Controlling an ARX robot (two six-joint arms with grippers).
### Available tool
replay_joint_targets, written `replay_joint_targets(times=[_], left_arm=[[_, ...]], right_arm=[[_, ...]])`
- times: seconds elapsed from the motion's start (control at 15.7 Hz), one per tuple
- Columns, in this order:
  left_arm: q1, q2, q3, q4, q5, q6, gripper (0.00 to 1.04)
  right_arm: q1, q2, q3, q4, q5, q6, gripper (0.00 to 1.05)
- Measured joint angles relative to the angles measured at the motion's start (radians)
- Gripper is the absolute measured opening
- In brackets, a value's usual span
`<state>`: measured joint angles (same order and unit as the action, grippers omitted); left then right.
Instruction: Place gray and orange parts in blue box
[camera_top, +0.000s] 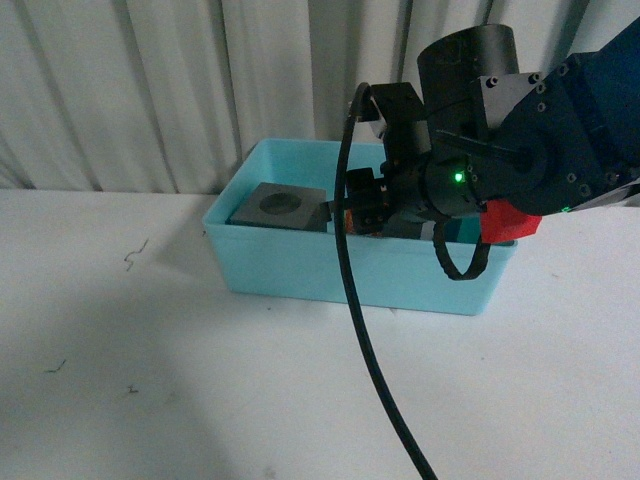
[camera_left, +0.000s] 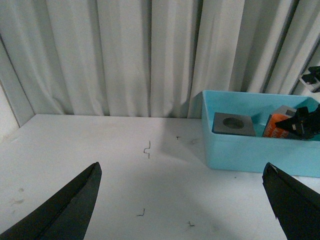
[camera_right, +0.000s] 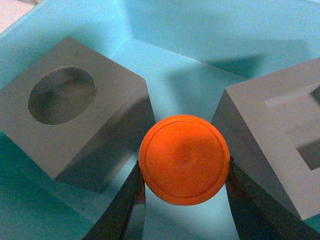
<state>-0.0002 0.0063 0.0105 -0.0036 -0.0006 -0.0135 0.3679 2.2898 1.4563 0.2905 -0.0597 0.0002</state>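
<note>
Dim, cool, grainy light throughout; soft shadows pool on the tabletop (camera_top: 150, 380), and the right wrist view is slightly soft.

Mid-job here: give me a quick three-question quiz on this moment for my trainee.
1. True or false: the right gripper grips the orange cylinder.
2. Where is the gray cube with the round recess? A) on the white table B) in the blue box C) in the left gripper
3. Fill in: the cylinder hangs between two gray ____.

Key: 1 true; 2 B; 3 cubes.
</note>
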Motion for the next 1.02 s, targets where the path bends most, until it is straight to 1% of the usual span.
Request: replay_joint_targets(times=[0.26,0.32,0.45,0.51,0.64,0.7,0.83,0.96,1.02], left_arm=[[0.0,0.0,0.0,0.0,0.0,0.0,0.98],[0.0,0.0,0.0,0.0,0.0,0.0,0.98],[0.0,0.0,0.0,0.0,0.0,0.0,0.98],[0.0,0.0,0.0,0.0,0.0,0.0,0.98],[0.0,0.0,0.0,0.0,0.0,0.0,0.98],[0.0,0.0,0.0,0.0,0.0,0.0,0.98],[0.0,0.0,0.0,0.0,0.0,0.0,0.98],[0.0,0.0,0.0,0.0,0.0,0.0,0.98],[0.0,0.0,0.0,0.0,0.0,0.0,0.98]], right_arm=[[0.012,0.033,0.065,-0.028,0.008,0.008,0.41],[0.014,0.033,0.069,-0.034,0.004,0.007,0.48],[0.019,0.033,0.07,-0.035,0.005,0.007,0.71],[0.02,0.033,0.069,-0.026,0.005,0.007,0.8],[0.02,0.025,0.052,0.026,0.019,0.007,1.0],[0.018,-0.009,0.004,0.061,0.024,0.008,0.97],[0.004,-0.151,-0.132,0.143,0.042,0.014,0.98],[-0.032,-0.41,-0.323,0.209,0.071,0.036,0.98],[-0.056,-0.583,-0.459,0.196,0.093,0.061,0.98]])
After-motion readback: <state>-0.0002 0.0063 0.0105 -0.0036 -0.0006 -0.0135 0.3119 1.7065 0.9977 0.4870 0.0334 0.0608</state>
